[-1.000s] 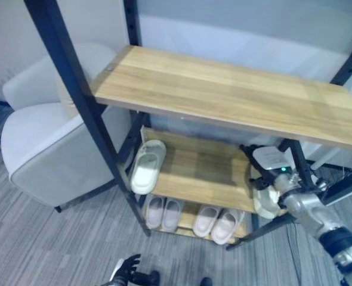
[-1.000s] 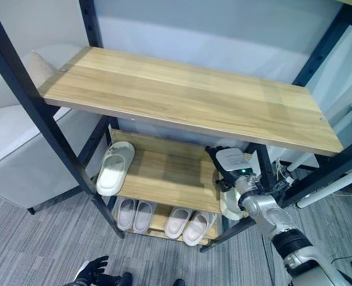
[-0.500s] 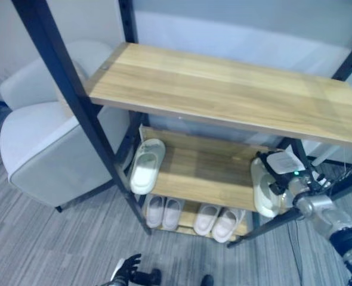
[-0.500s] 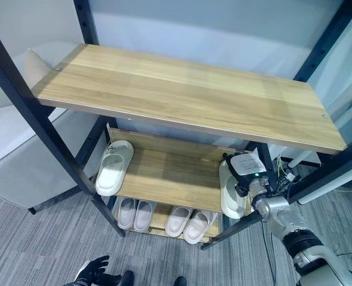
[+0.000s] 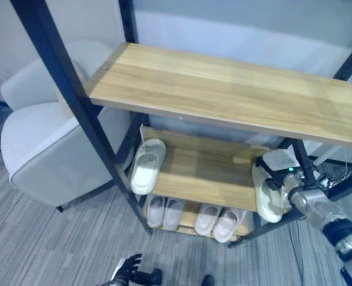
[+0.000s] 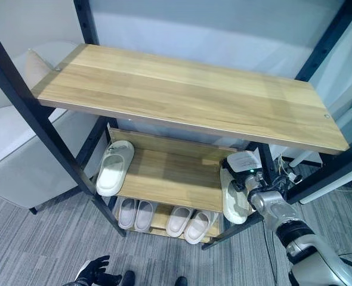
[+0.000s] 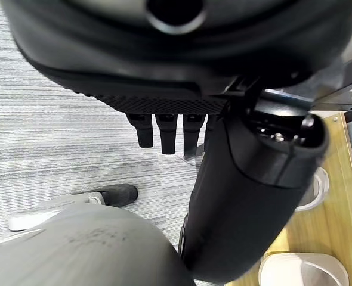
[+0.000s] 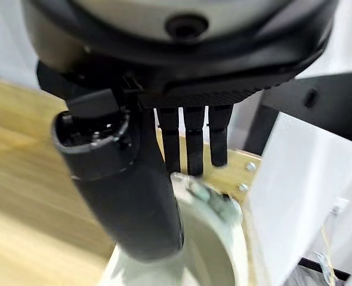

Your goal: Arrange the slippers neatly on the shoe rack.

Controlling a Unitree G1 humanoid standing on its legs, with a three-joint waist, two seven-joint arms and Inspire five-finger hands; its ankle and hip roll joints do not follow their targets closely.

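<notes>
A pale slipper (image 6: 234, 201) lies at the right end of the rack's middle shelf (image 5: 206, 174), its heel overhanging the front edge. My right hand (image 6: 252, 183) is on it; in the right wrist view the thumb (image 8: 125, 179) and the fingers (image 8: 191, 143) are closing around the slipper's (image 8: 209, 244) upper. A matching slipper (image 5: 147, 165) lies at the shelf's left end. Two more pairs (image 5: 163, 213) (image 5: 218, 221) stand on the bottom shelf. My left hand (image 5: 127, 269) hangs low near the floor, fingers straight.
The rack's wide wooden top shelf (image 5: 224, 89) overhangs the middle one, and black uprights (image 5: 74, 101) frame it. A light grey armchair (image 5: 51, 137) stands close on the left. Grey carpet (image 5: 56, 244) lies in front.
My right hand has moved down a little and begun to close on the slipper at the right end of the middle shelf. The camera has shifted a little.
</notes>
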